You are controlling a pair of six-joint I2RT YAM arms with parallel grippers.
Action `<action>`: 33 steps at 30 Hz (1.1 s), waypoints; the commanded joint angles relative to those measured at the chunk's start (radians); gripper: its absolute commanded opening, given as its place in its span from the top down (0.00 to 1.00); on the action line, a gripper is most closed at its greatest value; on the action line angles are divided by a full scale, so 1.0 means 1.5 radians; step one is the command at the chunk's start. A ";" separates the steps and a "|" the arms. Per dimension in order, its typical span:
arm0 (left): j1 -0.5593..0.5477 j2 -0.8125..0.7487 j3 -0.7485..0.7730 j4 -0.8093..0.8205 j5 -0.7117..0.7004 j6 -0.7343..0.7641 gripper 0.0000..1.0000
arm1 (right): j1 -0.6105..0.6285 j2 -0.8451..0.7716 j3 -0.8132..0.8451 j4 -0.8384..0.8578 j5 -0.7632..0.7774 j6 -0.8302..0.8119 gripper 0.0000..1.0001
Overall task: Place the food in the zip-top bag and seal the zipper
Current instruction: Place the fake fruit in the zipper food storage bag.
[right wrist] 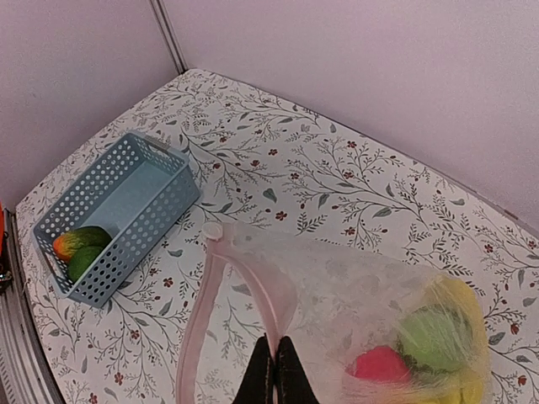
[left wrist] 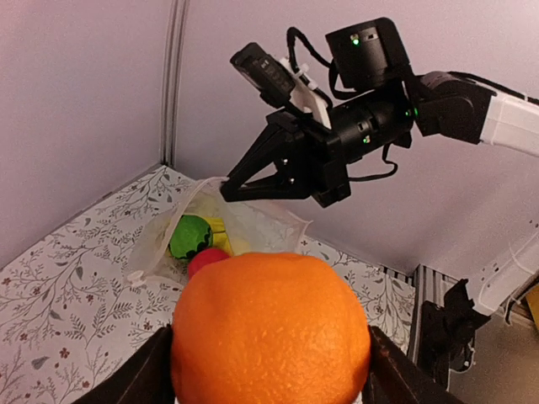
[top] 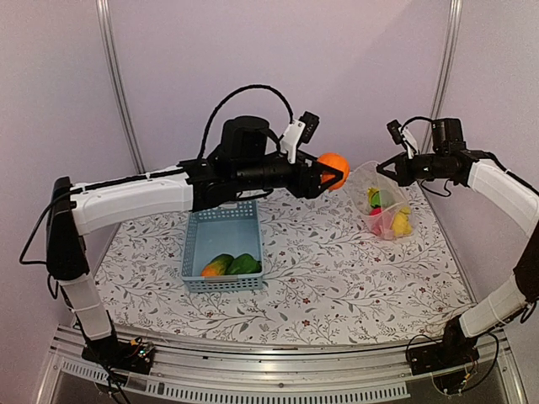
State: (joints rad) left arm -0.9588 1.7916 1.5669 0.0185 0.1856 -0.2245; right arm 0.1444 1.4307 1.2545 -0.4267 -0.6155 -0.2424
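Observation:
My left gripper (top: 330, 171) is shut on an orange (top: 334, 169) and holds it in the air just left of the zip-top bag (top: 381, 198). The orange fills the lower middle of the left wrist view (left wrist: 271, 330). My right gripper (top: 386, 173) is shut on the bag's upper mouth edge and holds it open; the pinkish zipper (right wrist: 257, 286) loops away from my fingertips (right wrist: 275, 368). Inside the bag lie a red piece (right wrist: 381, 367), a green piece (right wrist: 431, 337) and yellow pieces (top: 402, 222). Two more foods, one orange-green (top: 217, 265) and one green (top: 244, 264), lie in the basket.
The light blue lattice basket (top: 221, 221) stands left of centre on the flower-patterned cloth (top: 337, 278). Pale walls with two metal posts (top: 118, 80) close the back. The table's metal front rail (top: 269, 370) runs along the near edge.

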 commanded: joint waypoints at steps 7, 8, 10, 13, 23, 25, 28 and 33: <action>-0.068 0.175 0.186 0.037 -0.095 0.052 0.38 | 0.032 -0.010 0.063 -0.078 -0.018 0.004 1.00; -0.071 0.190 0.202 0.025 -0.112 0.057 0.38 | 0.033 -0.013 0.064 -0.082 -0.018 0.003 1.00; -0.074 0.223 0.241 -0.005 -0.147 0.069 0.38 | 0.033 -0.019 0.064 -0.090 -0.021 0.002 1.00; -0.078 0.268 0.297 -0.074 -0.203 0.092 0.37 | 0.033 -0.030 0.065 -0.098 -0.032 0.007 1.00; -0.084 0.356 0.435 -0.139 -0.317 0.156 0.12 | 0.033 -0.034 0.103 -0.128 -0.054 0.024 1.00; -0.093 0.326 0.420 -0.122 -0.316 0.184 0.07 | 0.033 -0.029 0.103 -0.129 -0.053 0.026 1.00; -0.112 0.252 0.336 -0.056 -0.299 0.229 0.02 | 0.033 -0.021 0.105 -0.129 -0.046 0.027 1.00; -0.126 0.119 0.188 0.011 -0.197 0.270 0.04 | 0.033 -0.014 0.107 -0.132 -0.039 0.021 1.00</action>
State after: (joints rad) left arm -1.1160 2.1429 1.9690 -0.0769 -0.2329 0.0940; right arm 0.1898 1.3972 1.3827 -0.6113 -0.6689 -0.2161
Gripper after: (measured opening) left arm 0.976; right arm 0.007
